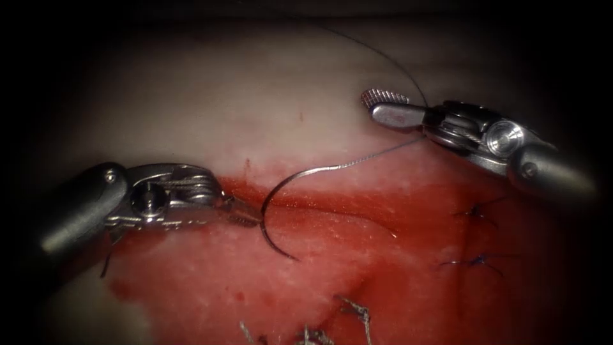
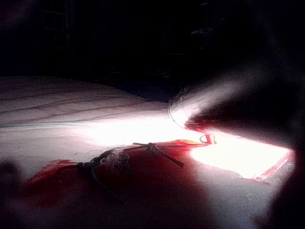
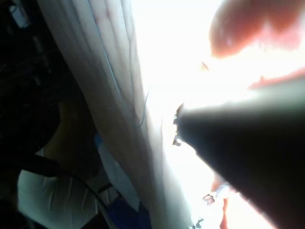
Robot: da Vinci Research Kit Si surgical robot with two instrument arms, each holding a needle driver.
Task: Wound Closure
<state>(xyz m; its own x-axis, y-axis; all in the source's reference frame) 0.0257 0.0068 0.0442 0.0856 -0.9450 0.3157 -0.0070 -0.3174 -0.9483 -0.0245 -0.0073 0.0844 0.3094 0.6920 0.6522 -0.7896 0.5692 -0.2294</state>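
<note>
My left tool (image 1: 248, 218) comes in from the left and is shut on the curved needle (image 1: 271, 191) about midway along its curve, at the left end of the cut (image 1: 332, 214). The needle's tip (image 1: 295, 257) hangs just over the red tissue (image 1: 319, 255) below the cut; I cannot tell whether it touches. From the needle's tail the thread (image 1: 389, 148) runs right, passes under my right tool's wrist and arcs up and back. My right tool (image 1: 382, 106) hovers over the pale tissue at the upper right, open and holding nothing.
Two dark tied stitches (image 1: 476, 211) (image 1: 477, 260) sit on the right. Cut ends of thread (image 1: 357, 312) lie at the near edge. Red fluid (image 1: 408, 191) covers the tissue around the cut. Knots (image 2: 151, 147) appear in the left wrist view, and thread (image 3: 114, 78) in the right wrist view.
</note>
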